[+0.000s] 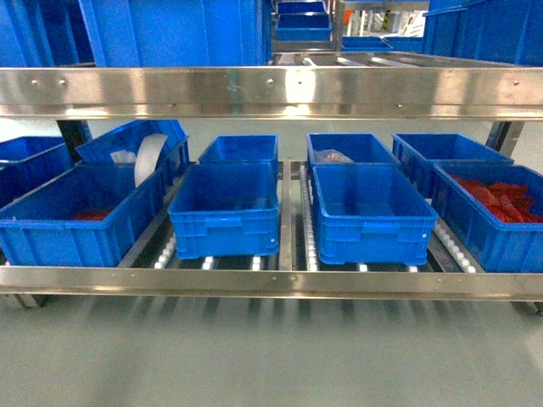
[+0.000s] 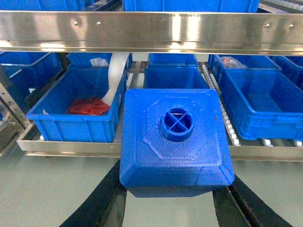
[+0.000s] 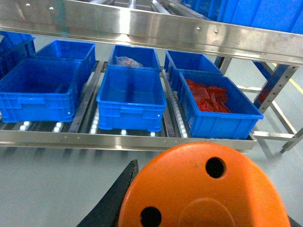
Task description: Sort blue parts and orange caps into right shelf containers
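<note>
In the left wrist view a blue part (image 2: 175,142) with a round stud on top fills the middle, and my left gripper (image 2: 174,185) is shut on it, black fingers (image 2: 102,203) pressing both its sides. The right wrist view shows an orange cap (image 3: 203,189) with holes in its flat top; my right gripper (image 3: 206,205) is shut on it, with one black finger (image 3: 111,203) showing at its left. Ahead stands the right shelf (image 1: 271,282) with open blue containers (image 1: 225,208) (image 1: 369,212) on its rollers. Neither gripper appears in the head view.
The outer crates (image 1: 76,216) (image 1: 492,212) hold red pieces. A white strip (image 1: 148,157) leans in the front left crate, and a clear bag (image 1: 333,156) lies in a rear one. An upper steel rail (image 1: 271,89) overhangs the crates. Grey floor lies before the shelf.
</note>
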Robot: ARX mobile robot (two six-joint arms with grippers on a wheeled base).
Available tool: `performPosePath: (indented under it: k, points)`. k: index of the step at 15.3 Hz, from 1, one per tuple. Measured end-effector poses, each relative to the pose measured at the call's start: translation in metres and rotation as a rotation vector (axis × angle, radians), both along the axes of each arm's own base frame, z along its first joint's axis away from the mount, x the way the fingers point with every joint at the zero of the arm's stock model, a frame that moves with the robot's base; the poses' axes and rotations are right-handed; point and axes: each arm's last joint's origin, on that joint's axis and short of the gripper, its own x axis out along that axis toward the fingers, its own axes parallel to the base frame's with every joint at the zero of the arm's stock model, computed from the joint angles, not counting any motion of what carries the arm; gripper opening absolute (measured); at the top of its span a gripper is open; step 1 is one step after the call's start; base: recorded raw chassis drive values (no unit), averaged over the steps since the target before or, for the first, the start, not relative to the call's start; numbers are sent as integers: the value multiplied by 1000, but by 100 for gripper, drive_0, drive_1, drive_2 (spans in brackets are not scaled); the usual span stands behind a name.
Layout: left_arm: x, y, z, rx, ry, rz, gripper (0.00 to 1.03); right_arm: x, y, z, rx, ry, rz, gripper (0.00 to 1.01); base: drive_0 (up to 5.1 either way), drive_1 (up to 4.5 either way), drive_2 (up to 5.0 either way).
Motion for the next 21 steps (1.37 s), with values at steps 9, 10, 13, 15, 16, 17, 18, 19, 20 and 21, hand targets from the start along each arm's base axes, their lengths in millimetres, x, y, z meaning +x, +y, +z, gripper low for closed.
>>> performPosePath:
  k: [9,10,13,15,16,17,18,19,20,21]
  points:
    - [0,0,0,-1,1,-1,43,0,0,0,0,-2,-2,43,213,251,-475]
    - [0,0,0,0,2,0,43,0,0,0,-1,-1,-3,43,7,390,-377]
    - [0,-1,0,-1,1,-5,43,0,0,0,-1,-4,-6,43,7,390,-377]
    - [0,0,0,-1,4,-3,43,0,0,0,-1,-3,-4,43,18,410,-374]
    - [0,0,0,-1,1,-3,43,0,0,0,0,-2,-3,43,16,416,-384]
    - [0,0,0,-1,2,-3,43,0,0,1,0,-5,-3,43,16,387,-355]
    - [0,0,0,0,-2,-2,43,0,0,0,0,-3,-3,43,0,0,0]
    - [1,0,1,0,-4,-3,43,0,0,0,-1,1,-3,43,0,0,0]
    - [1,0,0,-1,1,-4,43,0,0,0,0,-2,-2,43,0,0,0]
    - [1,0,1,0,-5,-4,43,0,0,0,0,-4,-2,43,0,0,0]
